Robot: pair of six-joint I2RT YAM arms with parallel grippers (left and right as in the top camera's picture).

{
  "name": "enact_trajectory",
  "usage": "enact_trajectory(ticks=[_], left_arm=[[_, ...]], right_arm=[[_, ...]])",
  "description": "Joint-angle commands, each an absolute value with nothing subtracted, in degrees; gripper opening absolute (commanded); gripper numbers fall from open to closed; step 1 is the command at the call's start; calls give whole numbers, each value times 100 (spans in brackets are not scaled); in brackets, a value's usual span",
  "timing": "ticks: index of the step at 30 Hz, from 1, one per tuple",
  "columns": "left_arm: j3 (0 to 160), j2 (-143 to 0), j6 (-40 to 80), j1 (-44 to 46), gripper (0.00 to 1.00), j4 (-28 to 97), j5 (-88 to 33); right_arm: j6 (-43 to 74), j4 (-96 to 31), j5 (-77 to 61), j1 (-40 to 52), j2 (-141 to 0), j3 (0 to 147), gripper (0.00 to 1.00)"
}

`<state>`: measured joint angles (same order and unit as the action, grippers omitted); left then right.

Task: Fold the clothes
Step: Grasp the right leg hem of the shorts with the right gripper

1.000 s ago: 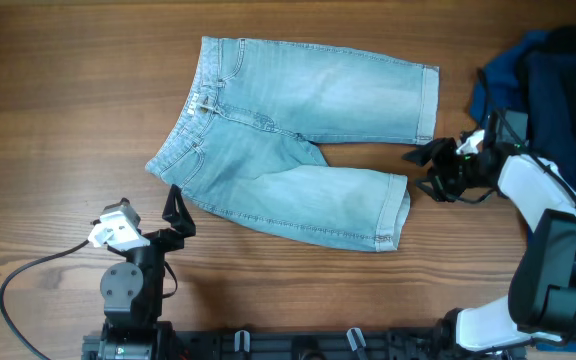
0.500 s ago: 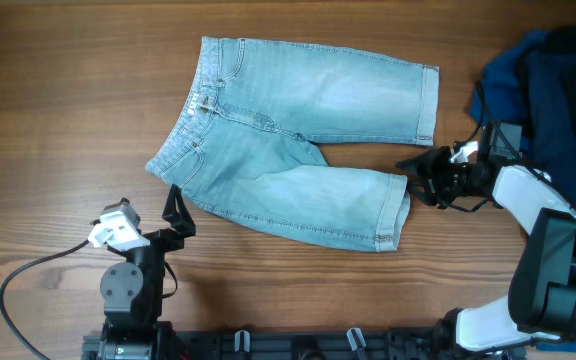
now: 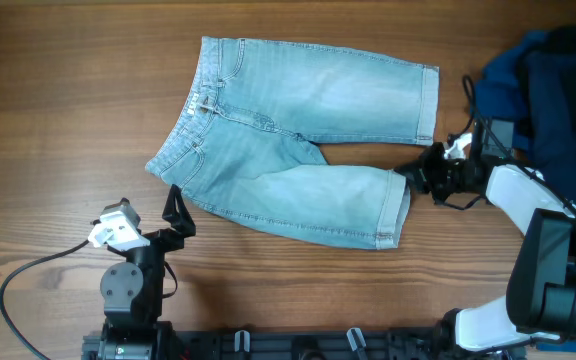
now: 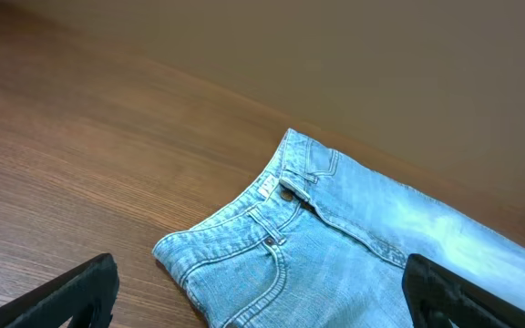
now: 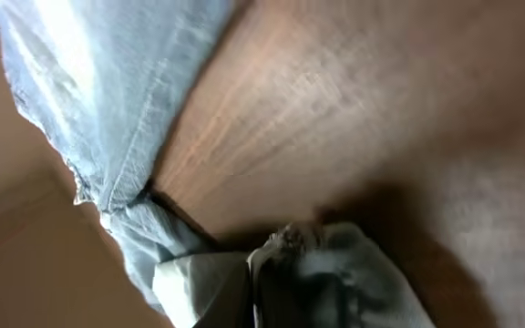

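A pair of light-blue denim shorts point(image 3: 298, 140) lies flat on the wooden table, waistband to the left and both legs pointing right. My right gripper point(image 3: 413, 180) is at the hem of the near leg and is shut on that hem. In the right wrist view the hem fabric point(image 5: 335, 264) bunches between the closed jaws of my right gripper point(image 5: 258, 292). My left gripper point(image 3: 173, 212) rests near the table's front left, open and holding nothing. Through the left wrist view the waistband point(image 4: 290, 187) lies ahead of the spread fingers point(image 4: 62, 296).
A heap of dark blue clothes point(image 3: 538, 90) sits at the right edge, just behind the right arm. A black cable point(image 3: 18, 290) loops on the table at the front left by the left arm's base.
My right gripper has slid left from beside the shorts to the near leg's hem and closed on it. The left arm has stayed where it was.
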<state>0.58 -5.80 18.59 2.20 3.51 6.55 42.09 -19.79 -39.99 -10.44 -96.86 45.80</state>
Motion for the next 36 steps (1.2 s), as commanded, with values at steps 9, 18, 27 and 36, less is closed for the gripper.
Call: enact_trajectory(ticks=[9,18,27,36], left_arm=[[32,-565,1890,239,100,353,628],[32,-565,1890,239,100,353,628],[32,-565,1890,239,100,351,628],[32,-565,1890,239,100,353,628]], right_arm=[[2073,-3020,-2751,-1015,-9706,5601,4],[1640,-3553,-921,-1020,-9695,5756,4],[1498,-4340,-1887,-1013,-9714,5800,13],[1822,-3336,-2112,-1013,-9719,4956,37]])
